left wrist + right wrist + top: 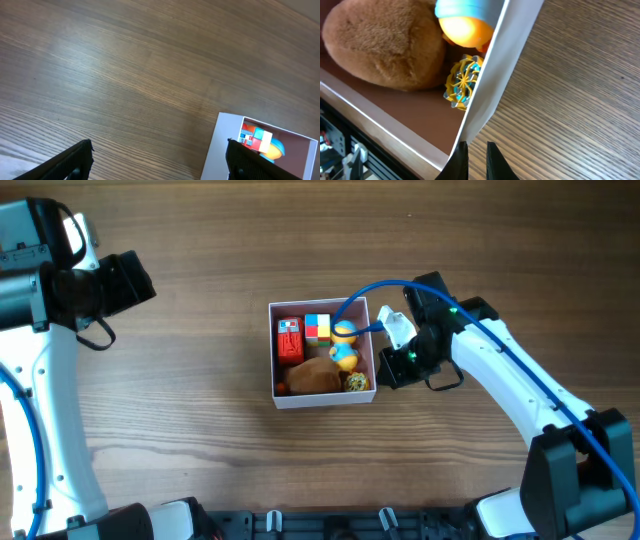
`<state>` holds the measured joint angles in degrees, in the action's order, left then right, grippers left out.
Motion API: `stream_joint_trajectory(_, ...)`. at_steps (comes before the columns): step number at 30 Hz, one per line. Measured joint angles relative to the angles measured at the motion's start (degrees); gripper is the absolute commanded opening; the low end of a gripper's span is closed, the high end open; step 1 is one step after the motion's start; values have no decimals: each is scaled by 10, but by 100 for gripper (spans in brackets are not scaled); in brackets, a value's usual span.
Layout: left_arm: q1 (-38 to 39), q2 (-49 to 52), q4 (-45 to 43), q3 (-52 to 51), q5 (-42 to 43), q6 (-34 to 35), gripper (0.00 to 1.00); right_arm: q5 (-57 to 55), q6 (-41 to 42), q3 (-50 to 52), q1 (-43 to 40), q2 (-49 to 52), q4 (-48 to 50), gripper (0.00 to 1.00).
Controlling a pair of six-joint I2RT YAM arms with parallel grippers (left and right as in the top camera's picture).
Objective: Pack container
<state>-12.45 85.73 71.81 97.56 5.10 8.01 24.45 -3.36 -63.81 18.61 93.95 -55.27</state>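
Left gripper (pixel 159 167): jaws spread wide, empty, over bare table (pixel 200 430), well apart from the work. The container (pixel 322 399) sits mid-table, holding a red block (pixel 290 340), a brown plush (pixel 313 376) and a small woven ball (pixel 355 382). Right gripper (pixel 477 155): jaws nearly together at the container's thin right wall; I cannot tell whether they pinch it. Risk: any sideways drag here would buckle the wall or tip the container, spilling the toys.
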Motion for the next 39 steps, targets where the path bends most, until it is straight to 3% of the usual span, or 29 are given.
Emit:
stream_joint_trajectory(6,0,0,0,0,0,0,86,8,-3,0,0,0,-2,12)
stream_joint_trajectory(9,0,0,0,0,0,0,100,7,-4,1,0,0,17,14)
stream_joint_trajectory(13,0,0,-2,0,0,0,100,-81,39,-15,-2,0,56,18)
stream_joint_trajectory(14,1,0,-6,0,0,0,100,-111,50,-35,-7,0,59,35)
stream_joint_trajectory(15,4,0,-12,0,-1,0,100,-137,58,-68,-17,0,71,82)
stream_joint_trajectory(16,11,0,-23,0,0,0,100,-156,65,-101,-29,0,88,96)
stream_joint_trajectory(17,22,0,-32,0,-1,0,100,-165,69,-121,-40,-3,109,99)
stream_joint_trajectory(23,81,22,-90,0,-33,0,100,-220,61,-156,-115,-27,249,100)
stream_joint_trajectory(27,81,32,-108,-1,-46,0,100,-265,8,-156,-129,-27,249,99)
stream_joint_trajectory(30,82,32,-93,-1,-51,-1,100,-273,23,-156,-144,-38,196,100)
stream_joint_trajectory(33,91,30,-91,-11,-52,-5,100,-273,36,-156,-165,-83,156,100)
stream_joint_trajectory(39,141,-61,-172,-191,-54,-4,100,-273,69,-61,-168,-297,150,100)
